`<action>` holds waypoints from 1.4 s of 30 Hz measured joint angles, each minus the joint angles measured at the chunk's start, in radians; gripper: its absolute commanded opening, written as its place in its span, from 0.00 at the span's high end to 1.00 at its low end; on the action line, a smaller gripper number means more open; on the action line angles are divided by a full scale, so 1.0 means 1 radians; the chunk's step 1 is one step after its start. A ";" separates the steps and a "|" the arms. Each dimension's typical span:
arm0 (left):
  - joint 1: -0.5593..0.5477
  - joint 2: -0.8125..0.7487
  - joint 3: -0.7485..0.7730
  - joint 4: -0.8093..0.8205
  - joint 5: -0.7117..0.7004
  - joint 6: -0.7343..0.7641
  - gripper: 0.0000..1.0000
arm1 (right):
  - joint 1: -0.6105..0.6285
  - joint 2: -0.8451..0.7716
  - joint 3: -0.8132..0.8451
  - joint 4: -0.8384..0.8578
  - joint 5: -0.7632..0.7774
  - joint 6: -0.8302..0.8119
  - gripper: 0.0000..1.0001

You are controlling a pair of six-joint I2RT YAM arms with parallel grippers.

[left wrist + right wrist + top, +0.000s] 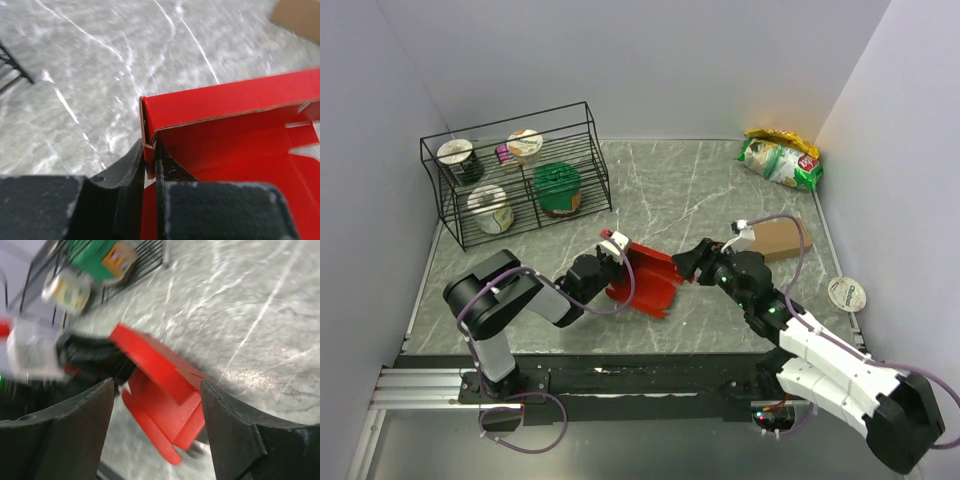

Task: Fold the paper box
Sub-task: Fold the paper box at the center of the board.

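The red paper box is a half-folded creased sheet held just above the marble table, near the middle front. My left gripper is shut on the box's left corner; in the left wrist view the folded red wall is pinched between my fingers. My right gripper is open at the box's right edge. In the right wrist view the red box lies between my spread fingertips, its right corner touching the right finger.
A black wire rack with several cups stands at the back left. A brown cardboard box lies just behind my right arm. A green chip bag is at the back right, a white lid at the right edge.
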 measured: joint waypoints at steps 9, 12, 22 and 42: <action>0.016 -0.085 0.014 -0.241 0.261 0.046 0.99 | -0.008 0.022 0.238 -0.274 -0.168 -0.301 0.21; 0.016 -0.090 0.029 -0.308 0.334 0.049 0.99 | -0.013 0.125 0.301 -0.280 -0.233 -0.388 0.23; 0.016 -0.114 0.031 -0.419 0.430 0.057 0.99 | -0.017 0.303 0.277 -0.289 -0.432 -0.520 0.22; -0.041 -0.103 0.041 -0.429 0.361 0.116 0.99 | -0.019 0.446 0.245 -0.138 -0.375 -0.364 0.59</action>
